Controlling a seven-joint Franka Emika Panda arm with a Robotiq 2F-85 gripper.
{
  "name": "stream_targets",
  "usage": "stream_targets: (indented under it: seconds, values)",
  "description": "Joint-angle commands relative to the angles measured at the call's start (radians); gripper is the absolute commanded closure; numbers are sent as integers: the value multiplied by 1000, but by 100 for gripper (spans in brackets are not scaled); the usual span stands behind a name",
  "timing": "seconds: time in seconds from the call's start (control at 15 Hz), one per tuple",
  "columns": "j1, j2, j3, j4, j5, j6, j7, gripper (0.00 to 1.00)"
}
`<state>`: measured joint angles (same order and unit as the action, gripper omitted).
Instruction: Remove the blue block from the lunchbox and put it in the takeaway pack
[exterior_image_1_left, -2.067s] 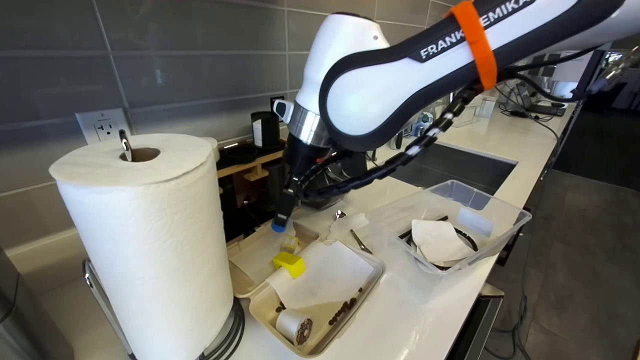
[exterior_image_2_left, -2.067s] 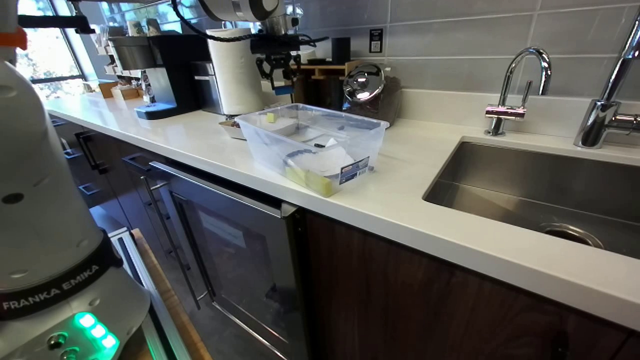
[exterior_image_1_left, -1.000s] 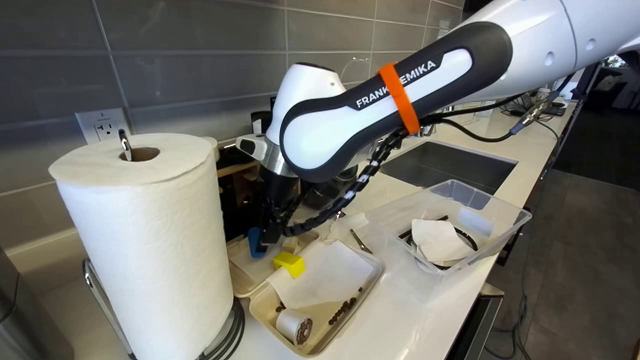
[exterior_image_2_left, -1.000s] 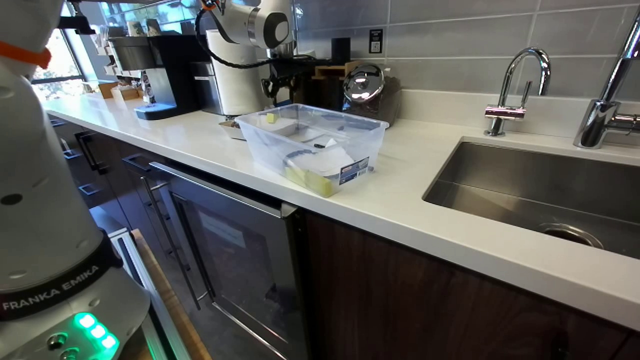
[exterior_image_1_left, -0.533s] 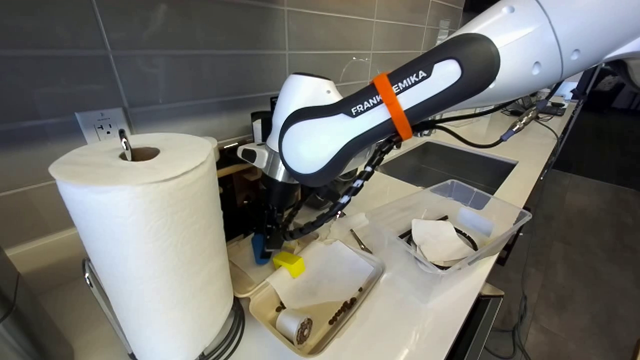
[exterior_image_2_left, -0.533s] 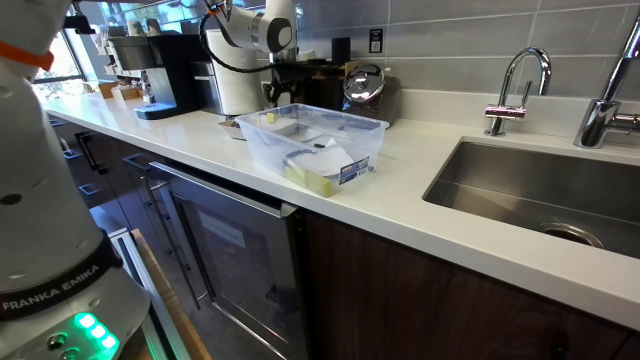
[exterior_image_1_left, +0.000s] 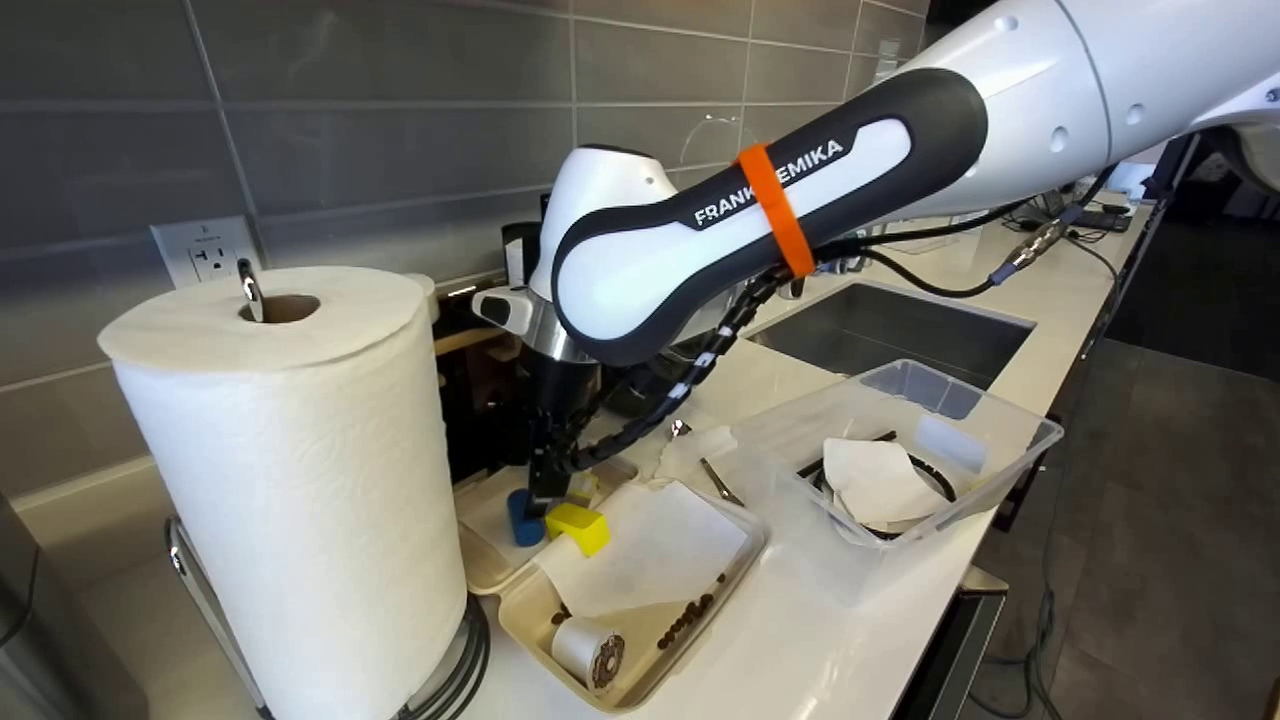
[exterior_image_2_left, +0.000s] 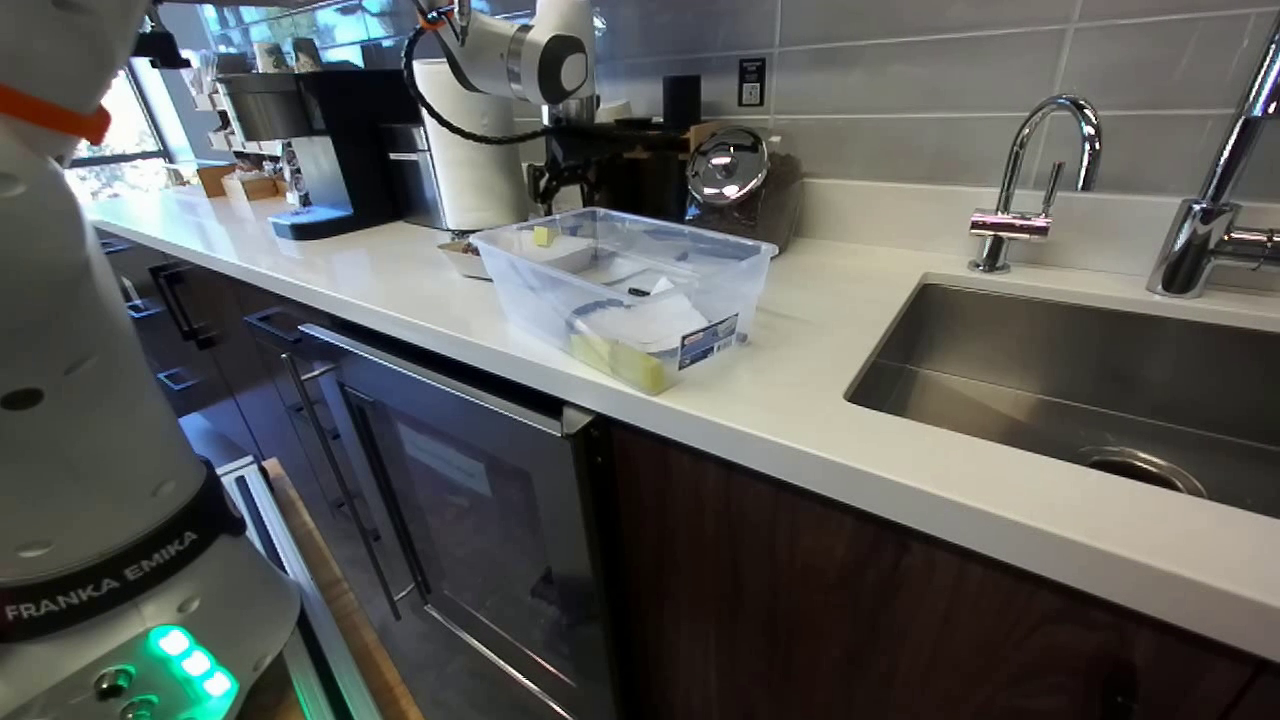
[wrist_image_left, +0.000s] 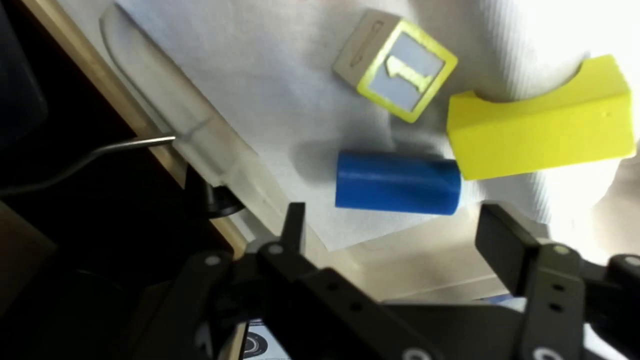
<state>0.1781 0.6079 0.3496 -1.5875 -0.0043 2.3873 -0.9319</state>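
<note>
The blue block (wrist_image_left: 397, 183) is a dark-blue cylinder lying on its side on white paper in the lid half of the takeaway pack (wrist_image_left: 425, 262). It also shows in an exterior view (exterior_image_1_left: 525, 522). The beige takeaway pack (exterior_image_1_left: 645, 635) lies open on the counter. My gripper (wrist_image_left: 392, 220) is open and empty, its fingertips apart from the block and just beside it. In both exterior views the gripper (exterior_image_1_left: 540, 503) (exterior_image_2_left: 563, 188) is low over the lid. A yellow arch block (wrist_image_left: 542, 130) lies against the block's right end. The white lunchbox with dark inner parts is hidden or out of view.
A cube marked 1 (wrist_image_left: 400, 67) lies near the blue block. A paper towel roll (exterior_image_1_left: 275, 500) stands beside the pack. A coffee pod (exterior_image_1_left: 590, 655) is in the pack's base. A clear bin (exterior_image_2_left: 620, 290) and a sink (exterior_image_2_left: 1050, 400) are further along. A dark shelf unit (exterior_image_1_left: 470, 410) stands behind.
My gripper came down over the pack's lid with the blue block at its fingertips. The fingers have opened, and the block has dropped onto the paper.
</note>
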Motion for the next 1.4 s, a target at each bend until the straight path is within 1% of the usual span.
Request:
stream_targets:
  seconds: [0.0,0.13,0.4,0.6,0.93,1.07,1.2,1.33]
  values:
    - [1,-13,1,29,12,-45,-4,0]
    - [-7,-39,8,19,42,-54,21,0]
    - [-20,-105,14,-33,145,-83,135,0]
    - [-36,-169,24,-114,225,-61,177,0]
    - [-57,-340,22,-331,338,-18,235,0]
    - [-60,-414,10,-408,365,-18,254,0]
    - [-52,-498,-17,-477,348,-44,315,0]
    - [-42,-596,-45,-549,324,-65,402,0]
